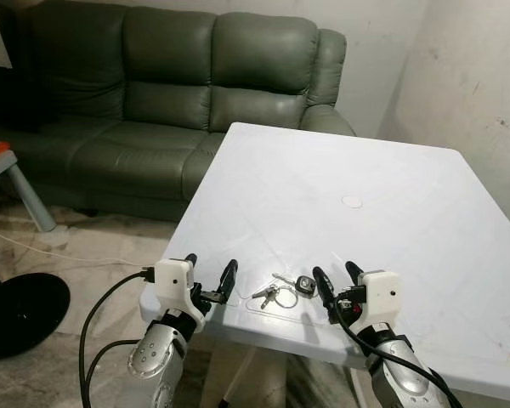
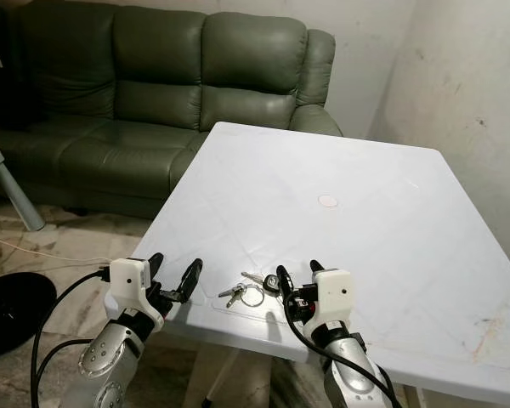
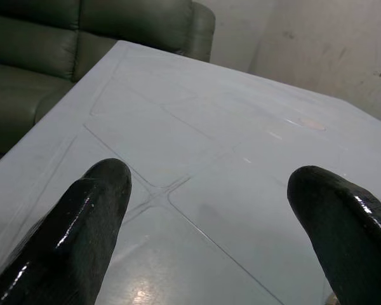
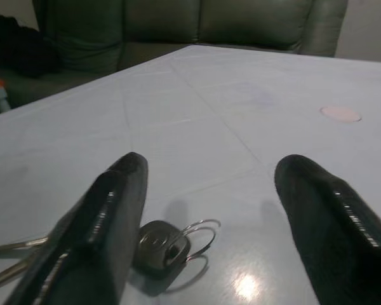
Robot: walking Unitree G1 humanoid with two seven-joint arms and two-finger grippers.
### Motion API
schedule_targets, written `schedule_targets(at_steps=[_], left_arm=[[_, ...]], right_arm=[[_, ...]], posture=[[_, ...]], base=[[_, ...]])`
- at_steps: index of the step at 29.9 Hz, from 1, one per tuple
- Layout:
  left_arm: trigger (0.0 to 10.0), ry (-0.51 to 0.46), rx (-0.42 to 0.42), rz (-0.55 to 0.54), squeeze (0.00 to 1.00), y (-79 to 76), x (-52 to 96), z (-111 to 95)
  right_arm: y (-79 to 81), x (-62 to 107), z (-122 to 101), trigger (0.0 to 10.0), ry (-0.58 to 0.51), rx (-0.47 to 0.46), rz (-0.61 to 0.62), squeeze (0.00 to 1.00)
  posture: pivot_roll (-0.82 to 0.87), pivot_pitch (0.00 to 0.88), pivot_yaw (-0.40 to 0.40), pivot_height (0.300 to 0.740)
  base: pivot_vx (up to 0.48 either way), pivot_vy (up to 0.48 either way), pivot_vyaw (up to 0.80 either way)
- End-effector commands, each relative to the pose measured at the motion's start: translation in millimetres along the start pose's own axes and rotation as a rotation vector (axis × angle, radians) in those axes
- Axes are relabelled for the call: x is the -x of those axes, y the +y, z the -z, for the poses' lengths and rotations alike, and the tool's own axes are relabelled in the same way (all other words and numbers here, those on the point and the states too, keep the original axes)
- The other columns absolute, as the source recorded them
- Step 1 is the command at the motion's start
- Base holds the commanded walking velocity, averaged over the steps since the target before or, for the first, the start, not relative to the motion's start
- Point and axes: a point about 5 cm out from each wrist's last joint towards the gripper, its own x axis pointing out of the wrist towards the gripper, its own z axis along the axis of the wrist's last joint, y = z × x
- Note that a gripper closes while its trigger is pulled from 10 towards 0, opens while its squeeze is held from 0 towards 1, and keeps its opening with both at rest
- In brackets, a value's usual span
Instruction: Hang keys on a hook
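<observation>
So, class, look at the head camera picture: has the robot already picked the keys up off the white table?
No: the keys lie flat on the white table between the open left gripper and open right gripper.

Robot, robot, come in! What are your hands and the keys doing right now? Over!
Left gripper open, at table near edge. Right gripper open, just right of keys. Keys flat on table between grippers, unheld. Nothing blocking them.

Probably a home living room: green sofa (image 1: 178, 93), white table (image 1: 391, 212).
</observation>
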Motion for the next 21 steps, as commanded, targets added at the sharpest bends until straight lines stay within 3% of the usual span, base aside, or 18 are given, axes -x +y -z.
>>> schedule_targets(at_steps=[1, 2, 3, 6, 7, 8, 9, 14, 21], left_arm=[[10.0, -0.015, -0.027, 0.025, 0.0, -3.2, -0.3, -4.5], [10.0, -0.015, -0.027, 0.025, 0.0, -3.2, -0.3, -4.5], [10.0, -0.015, -0.03, 0.033, 0.0, -4.8, -0.3, -4.3], [10.0, -0.013, -0.03, 0.035, 0.0, -5.4, 0.1, -3.7], [10.0, -0.012, -0.031, 0.035, 0.0, -5.7, 0.3, -3.5], [10.0, -0.012, -0.031, 0.036, 0.0, -5.8, 0.4, -3.4], [10.0, -0.011, -0.029, 0.038, 0.0, -6.5, 0.6, -3.1], [10.0, -0.005, -0.029, 0.041, 0.0, -8.3, 1.7, -1.5], [10.0, -0.003, -0.029, 0.037, 0.0, -8.8, 3.2, -0.9]], right_arm=[[-0.6, -0.2, -4.7, 10.0, -0.007, 0.014, -0.015, 1.0], [-0.6, -0.2, -4.7, 10.0, -0.007, 0.014, -0.015, 1.0], [1.3, -3.3, 1.3, 10.0, 0.066, 0.011, -0.009, 1.0], [5.9, -2.7, -1.6, 10.0, 0.046, -0.015, -0.026, 0.96], [7.4, -3.2, -1.8, 10.0, 0.052, -0.024, -0.022, 0.57], [8.2, -3.5, -1.6, 10.0, 0.06, -0.028, -0.019, 0.57], [10.2, -4.0, -2.2, 10.0, 0.064, -0.042, -0.022, 0.0], [18.8, -7.6, -5.0, 10.0, 0.101, -0.096, 0.0, 0.0], [19.3, -11.5, -0.3, 10.0, 0.195, -0.077, 0.113, 0.0]], posture=[[-0.02, 0.003, -0.055, 0.74], [-0.02, 0.003, -0.055, 0.74], [-0.02, 0.003, -0.057, 0.74], [-0.02, 0.003, -0.057, 0.74], [-0.02, 0.003, -0.057, 0.74], [-0.02, 0.003, -0.057, 0.74], [-0.02, 0.006, -0.061, 0.74], [-0.02, 0.01, -0.065, 0.74], [-0.01, 0.01, -0.07, 0.74]], base=[[0.0, 0.0, 0.0], [0.0, 0.0, 0.0], [0.0, 0.0, 0.0], [0.0, 0.0, 0.0], [0.0, 0.0, 0.0], [0.0, 0.0, 0.0], [0.0, 0.0, 0.0], [0.0, 0.0, 0.0], [0.0, 0.0, 0.0]])
